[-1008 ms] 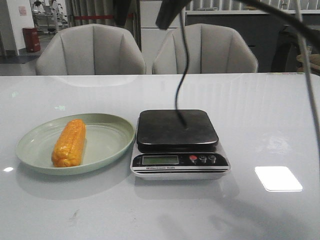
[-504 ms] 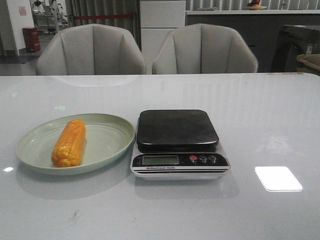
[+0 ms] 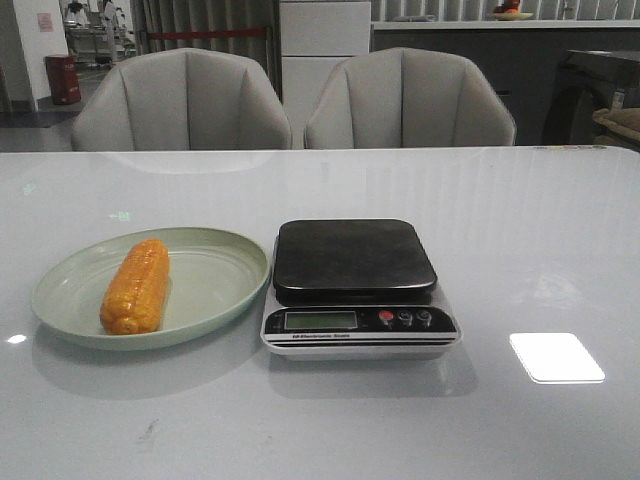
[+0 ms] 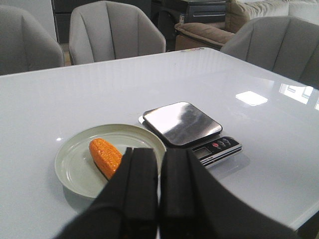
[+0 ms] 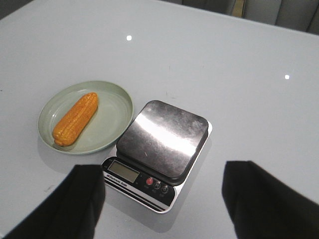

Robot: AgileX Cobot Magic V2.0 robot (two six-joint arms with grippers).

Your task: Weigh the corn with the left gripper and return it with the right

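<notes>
The orange-yellow corn (image 3: 136, 286) lies lengthwise on the pale green plate (image 3: 215, 262) at the left of the white table. Just right of the plate stands the kitchen scale (image 3: 355, 260), its dark platform bare. Neither gripper appears in the front view. From the left wrist view, my left gripper (image 4: 159, 152) is shut with nothing in it, held high above and short of the corn (image 4: 104, 155) and plate (image 4: 75, 169). My right gripper (image 5: 164, 170) is wide open, high over the scale (image 5: 162, 139), with the corn (image 5: 76, 118) off to one side.
Two grey chairs (image 3: 185, 100) (image 3: 410, 100) stand along the table's far edge. A bright patch of reflected light (image 3: 556, 357) lies on the tabletop right of the scale. The scale's display and buttons (image 3: 405, 318) face the robot.
A dark cable and an arm part that hung over the scale earlier have left the front view. The corn, plate and scale stay in place.
</notes>
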